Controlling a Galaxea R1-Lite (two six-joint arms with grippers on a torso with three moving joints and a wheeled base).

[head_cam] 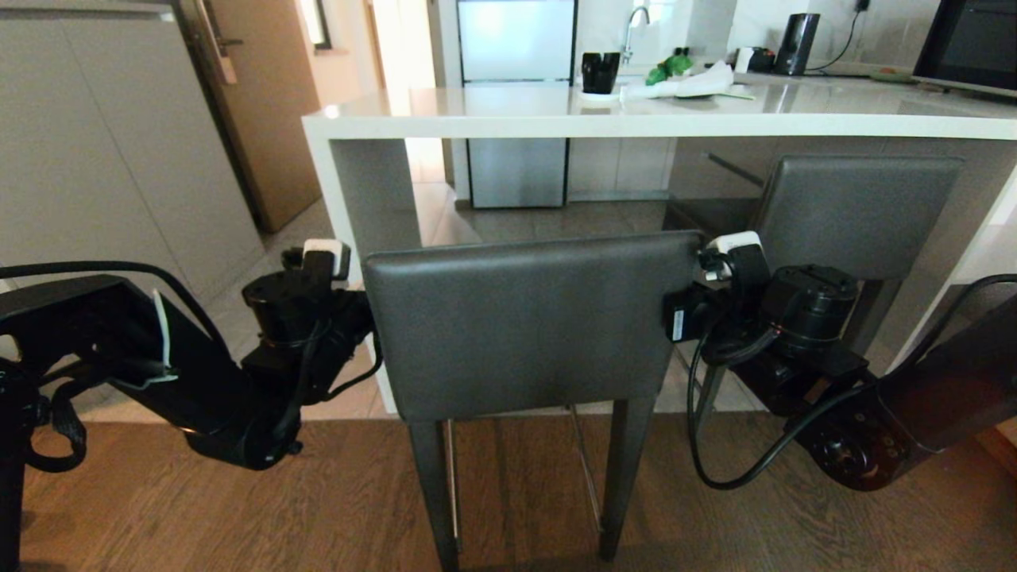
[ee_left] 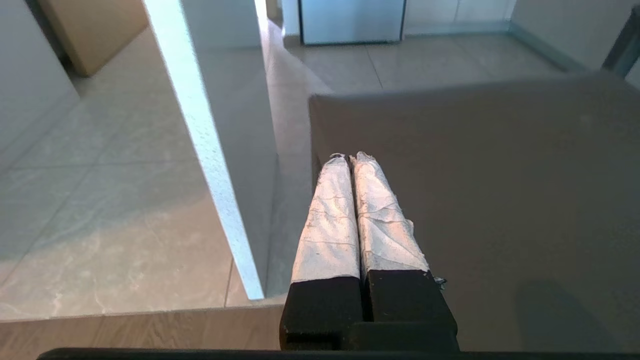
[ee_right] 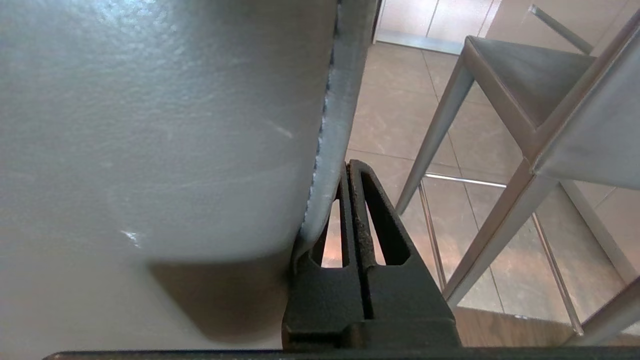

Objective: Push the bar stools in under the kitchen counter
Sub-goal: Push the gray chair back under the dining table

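- head view: the far bar stool (head_cam: 858,210) already sits under the kitchen counter (head_cam: 636,119); the near bar stool (head_cam: 516,326) stands out on the wood floor (head_cam: 238,508), its backrest short of the counter edge.
- left gripper (ee_left: 352,157), fingers pressed together and holding nothing, rests at the backrest's left edge.
- right gripper (ee_right: 350,167), also closed and empty, sits against the right edge.
- judged about halfway: the near stool remains to be pushed in.

Black mug (head_cam: 600,72), kettle (head_cam: 796,44), faucet (head_cam: 636,28)
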